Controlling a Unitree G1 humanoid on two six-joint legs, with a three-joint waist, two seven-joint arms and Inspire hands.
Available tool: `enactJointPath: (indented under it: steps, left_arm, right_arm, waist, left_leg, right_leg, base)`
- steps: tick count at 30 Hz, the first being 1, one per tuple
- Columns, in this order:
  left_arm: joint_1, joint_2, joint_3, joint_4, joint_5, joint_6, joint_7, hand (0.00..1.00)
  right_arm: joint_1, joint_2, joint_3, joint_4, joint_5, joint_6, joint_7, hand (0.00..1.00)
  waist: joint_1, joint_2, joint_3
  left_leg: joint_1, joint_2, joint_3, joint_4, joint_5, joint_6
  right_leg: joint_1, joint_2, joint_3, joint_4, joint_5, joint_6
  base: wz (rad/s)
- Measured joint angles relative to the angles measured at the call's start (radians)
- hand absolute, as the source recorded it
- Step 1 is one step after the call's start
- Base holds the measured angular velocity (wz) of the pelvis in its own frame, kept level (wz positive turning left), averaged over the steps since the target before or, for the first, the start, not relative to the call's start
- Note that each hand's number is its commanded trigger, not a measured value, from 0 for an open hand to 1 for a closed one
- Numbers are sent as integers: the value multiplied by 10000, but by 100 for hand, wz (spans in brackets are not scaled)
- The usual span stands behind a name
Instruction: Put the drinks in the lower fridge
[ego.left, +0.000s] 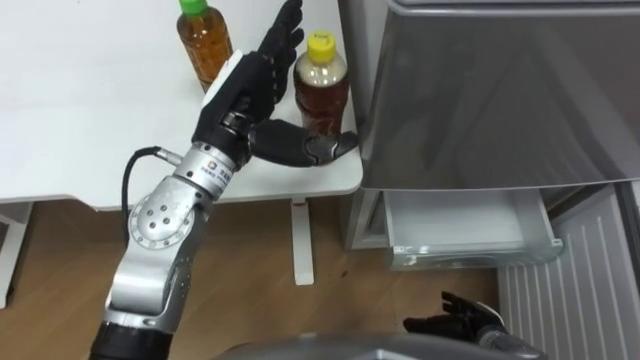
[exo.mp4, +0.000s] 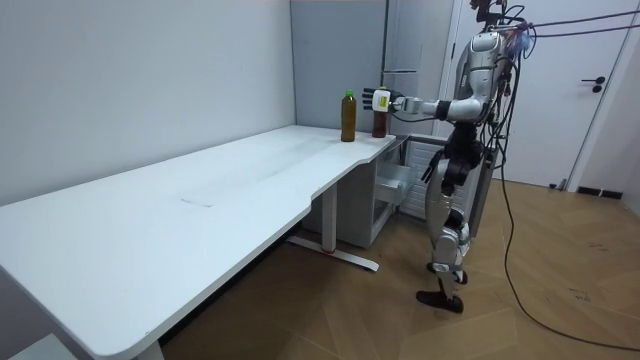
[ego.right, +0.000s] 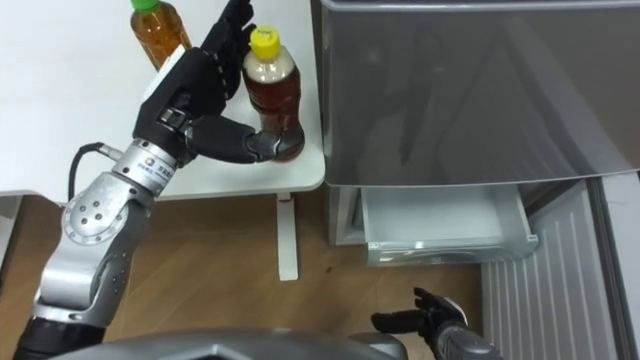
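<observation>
Two bottles of brown tea stand at the corner of the white table (ego.left: 80, 120): one with a yellow cap (ego.left: 320, 90) near the edge, one with a green cap (ego.left: 205, 40) further left. My left hand (ego.left: 245, 90) is open at the yellow-capped bottle. Its straight fingers rise along the bottle's left side and its thumb (ego.left: 310, 148) reaches across the front of the base. My right hand (ego.left: 450, 318) hangs low over the floor with its fingers relaxed and open, holding nothing. In the room view I stand at the table's end by the fridge, left arm stretched out.
The grey fridge (ego.left: 500, 90) stands right beside the table corner. Its lower compartment is open, with a white drawer (ego.left: 470, 225) pulled out and the ribbed door (ego.left: 580, 290) swung to the right. Wooden floor lies below.
</observation>
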Motion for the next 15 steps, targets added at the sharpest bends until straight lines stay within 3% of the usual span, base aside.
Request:
enactJointPath:
  steps: [15]
  left_arm:
    - [-1,2,5,229,-2,0,-11,0]
  right_arm:
    - [-3,-6,-22,-38,-6,-1,15,0]
  waist:
    - [23,11,34]
  left_leg:
    - [-16,30,41,-26,-2,1]
  right_leg:
    - [-111,34,119,99,-3,-4]
  base:
    - [0]
